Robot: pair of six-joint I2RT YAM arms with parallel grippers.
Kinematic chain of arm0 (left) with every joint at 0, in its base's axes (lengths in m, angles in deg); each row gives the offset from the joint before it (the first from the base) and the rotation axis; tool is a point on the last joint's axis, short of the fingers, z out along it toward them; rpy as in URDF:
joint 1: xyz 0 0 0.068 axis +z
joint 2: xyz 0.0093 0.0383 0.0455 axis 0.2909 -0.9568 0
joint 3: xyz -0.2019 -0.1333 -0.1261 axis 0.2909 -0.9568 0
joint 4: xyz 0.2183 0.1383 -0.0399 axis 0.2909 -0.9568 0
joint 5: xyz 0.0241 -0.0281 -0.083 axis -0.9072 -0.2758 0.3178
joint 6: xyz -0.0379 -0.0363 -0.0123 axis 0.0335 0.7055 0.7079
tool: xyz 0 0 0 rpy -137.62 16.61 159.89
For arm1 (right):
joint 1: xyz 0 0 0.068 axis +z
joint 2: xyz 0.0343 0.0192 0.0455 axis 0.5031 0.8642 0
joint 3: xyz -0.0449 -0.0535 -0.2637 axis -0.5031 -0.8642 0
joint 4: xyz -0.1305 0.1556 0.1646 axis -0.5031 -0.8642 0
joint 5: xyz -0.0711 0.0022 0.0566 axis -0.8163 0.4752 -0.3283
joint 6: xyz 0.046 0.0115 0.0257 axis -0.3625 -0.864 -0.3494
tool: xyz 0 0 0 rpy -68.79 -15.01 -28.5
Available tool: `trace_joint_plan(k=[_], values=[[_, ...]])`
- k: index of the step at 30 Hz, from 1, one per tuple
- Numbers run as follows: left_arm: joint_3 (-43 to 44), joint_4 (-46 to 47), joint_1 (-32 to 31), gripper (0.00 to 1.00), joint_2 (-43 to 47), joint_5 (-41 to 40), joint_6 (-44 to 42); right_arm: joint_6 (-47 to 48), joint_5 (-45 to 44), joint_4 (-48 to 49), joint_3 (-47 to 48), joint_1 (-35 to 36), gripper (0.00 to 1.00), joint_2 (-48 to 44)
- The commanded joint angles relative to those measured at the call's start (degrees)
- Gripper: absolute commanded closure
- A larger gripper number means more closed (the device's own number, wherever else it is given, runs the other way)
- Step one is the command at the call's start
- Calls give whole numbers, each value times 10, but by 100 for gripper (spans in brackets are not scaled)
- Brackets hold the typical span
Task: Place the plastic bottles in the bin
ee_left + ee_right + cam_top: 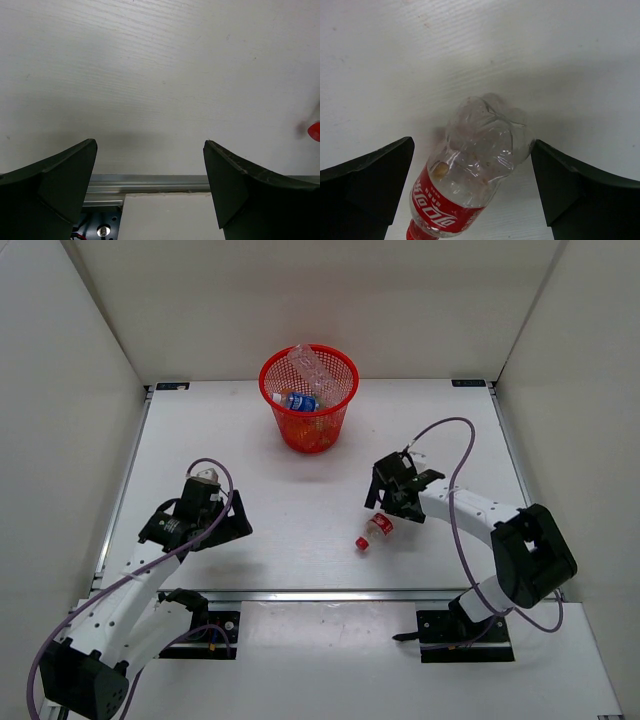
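Your right gripper (472, 145) straddles, fingers apart, the red-capped bottle (465, 185) lying on the table (570, 60), well apart from the bin (310, 430). It looks light, thin, crushable: pinch the labelled waist gently. Your left gripper (150, 142) gapes empty.

The bin (309, 398) stood at the far middle of the table (300, 495). Inside it, an upper bottle (308, 364) leaned at the far rim, and a lower bottle (298, 400) lay in front of it. A 3rd bottle (374, 530) lay on its side on the table, nearer than the bin and to its right, between the spread fingers of the right gripper (472, 142). The left gripper (150, 150) hung over the table's near left part, well apart from that bottle.
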State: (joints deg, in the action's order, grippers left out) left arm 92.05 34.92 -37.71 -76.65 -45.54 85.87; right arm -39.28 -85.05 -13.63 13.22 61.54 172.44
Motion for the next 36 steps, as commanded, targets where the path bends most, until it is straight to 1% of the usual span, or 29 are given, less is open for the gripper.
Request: trace_joint_plan(k=[1,2,4,5,6,7,9,10,11,12,14,15,16,17,18,19,20,21,22,24,25,27,28,30,32,33,36], values=[[6,0,3,1,14,3,-9,-71,-34,2,-16,12,1,6],[6,0,5,1,13,2,-12,-72,-36,9,-24,12,2,7],[10,-3,8,1,11,-2,-17,-69,-22,28,-29,6,13,11],[13,-5,8,2,5,-6,-16,-64,-21,37,-22,5,15,19],[13,-6,7,1,4,-8,-18,-61,-14,39,-20,3,15,24],[18,-3,10,1,5,-7,-18,-55,-20,40,-10,7,20,30],[19,-5,8,1,3,-5,-20,-43,-31,39,6,14,38,38],[24,-4,8,1,3,-10,-21,-26,-32,39,22,17,53,44],[22,-2,9,2,1,-12,-21,-17,-38,39,41,17,62,47],[27,-6,13,1,3,-11,-22,7,-38,27,71,15,66,44],[29,1,15,1,4,-7,-24,85,-45,31,124,15,67,39],[29,2,19,2,4,-6,-27,111,-50,34,161,14,69,38],[27,6,20,2,3,-3,-26,166,-50,45,182,12,70,31],[24,8,18,1,5,-1,-29,218,-46,68,222,10,68,25],[22,12,16,1,6,0,-25,240,-46,93,262,8,70,25],[16,11,21,1,4,0,-25,297,-30,113,298,7,69,24],[13,17,19,1,4,-1,-24,339,-25,147,317,1,68,26],[4,18,25,1,5,-1,-22,363,-20,191,344,1,70,27],[4,21,30,1,7,2,-20,408,3,218,360,0,70,41],[1,28,33,1,6,7,-19,465,39,325,392,0,68,59],[-3,30,34,1,4,6,-14,497,80,353,392,-4,67,73],[3,33,37,1,0,1,-11,520,144,467,394,-16,59,102],[7,39,36,1,-3,4,-15,535,206,503,405,-23,55,126],[11,42,40,2,-13,8,-13,550,289,537,434,-28,54,187],[12,44,39,1,-24,11,-13,541,331,566,463,-34,54,228],[11,48,40,1,-26,11,-13,537,371,570,484,-38,55,259],[14,51,39,1,-32,13,-15,549,414,560,533,-43,54,305]])
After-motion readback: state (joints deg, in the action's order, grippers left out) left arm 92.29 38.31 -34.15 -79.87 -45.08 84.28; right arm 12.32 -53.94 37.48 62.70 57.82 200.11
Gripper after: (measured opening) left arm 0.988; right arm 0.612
